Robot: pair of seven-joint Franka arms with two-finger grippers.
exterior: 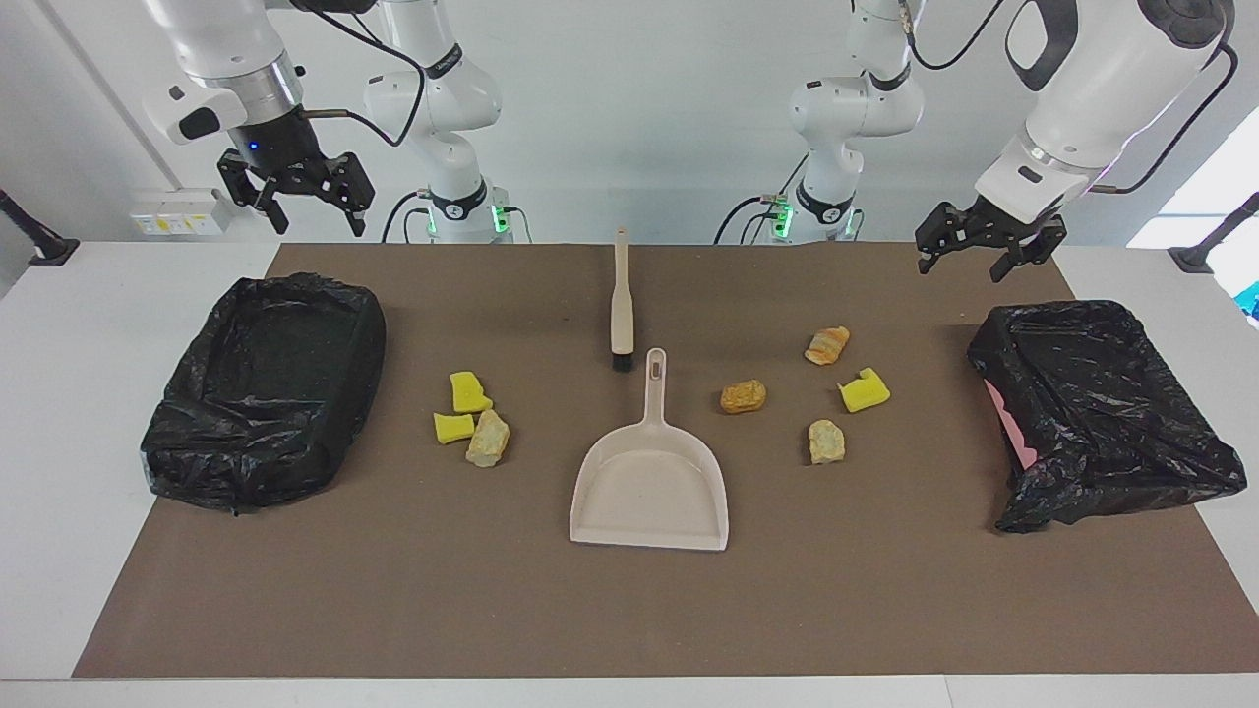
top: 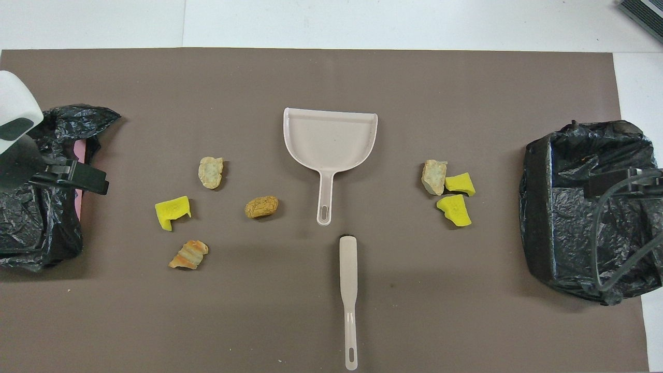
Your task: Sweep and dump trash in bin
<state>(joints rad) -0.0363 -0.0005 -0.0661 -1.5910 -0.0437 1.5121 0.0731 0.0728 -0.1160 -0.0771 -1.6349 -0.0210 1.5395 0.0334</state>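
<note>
While both grippers' fingers hang wide and empty, the brush (exterior: 622,305) lies between them, handle toward the robots, nearer the right gripper (exterior: 295,192) than the left gripper (exterior: 984,251).

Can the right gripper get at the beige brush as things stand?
Probably yes: right gripper hangs open over a black-lined bin, and the beige brush lies alone on the brown mat, its handle toward the robots.

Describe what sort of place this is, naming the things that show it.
Probably a robotics lab set up for a cleaning exercise: two robot arms mounted at a white table, a brown mat laid with scraps, a dustpan and brush, and lined bins at either end.
</note>
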